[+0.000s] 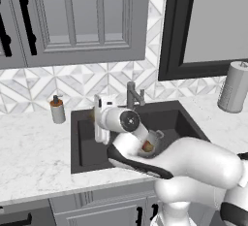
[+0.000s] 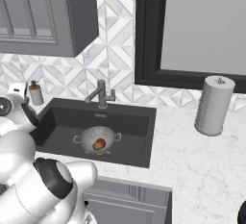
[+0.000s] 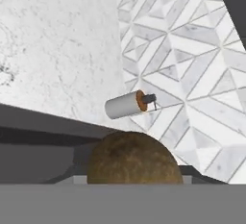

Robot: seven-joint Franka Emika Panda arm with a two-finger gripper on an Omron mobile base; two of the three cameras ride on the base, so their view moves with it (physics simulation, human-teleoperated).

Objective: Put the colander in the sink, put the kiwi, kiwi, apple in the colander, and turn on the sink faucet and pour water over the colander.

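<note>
**Kiwi held at the gripper above the left part of the sink**

At the near side, the white arm is seen bent over the front edge of the marble counter point(image 2: 202, 170). The gripper point(image 1: 100, 118) is placed above the left part of the sink point(image 1: 160, 118), with the hand turned toward the left. In the hand view a brown, rough kiwi point(image 3: 132, 159) is seen very close, at the bottom of the picture where the finger tips belong. The tips themselves are hidden by the fruit, so it cannot be told for sure how the fingers stand; the fruit seems to be kept between them, at a middle width.

The colander point(image 2: 97, 139) is set on the dark bottom of the sink, a little left of the middle in the right base view, and it stands upright with its two loop handles to the sides. Inside it the red apple point(image 2: 101, 143) is seen, and just beside the apple a second kiwi point(image 2: 96, 146) of yellow-brown colour, which touches it. In the left base view the colander is mostly covered by the arm.

Farther back, the sink faucet point(image 2: 101, 94) is mounted behind the far edge of the basin, with its spout angled to the left. The soap dispenser point(image 1: 57, 110) is placed on the counter left of the sink, near the tiled wall. A paper towel roll point(image 2: 214, 105) stands upright on the counter, well apart to the right. Grey cabinets point(image 1: 72, 16) are hung above the left side, and a dark-framed window point(image 2: 192, 31) is seen above the right.
</note>
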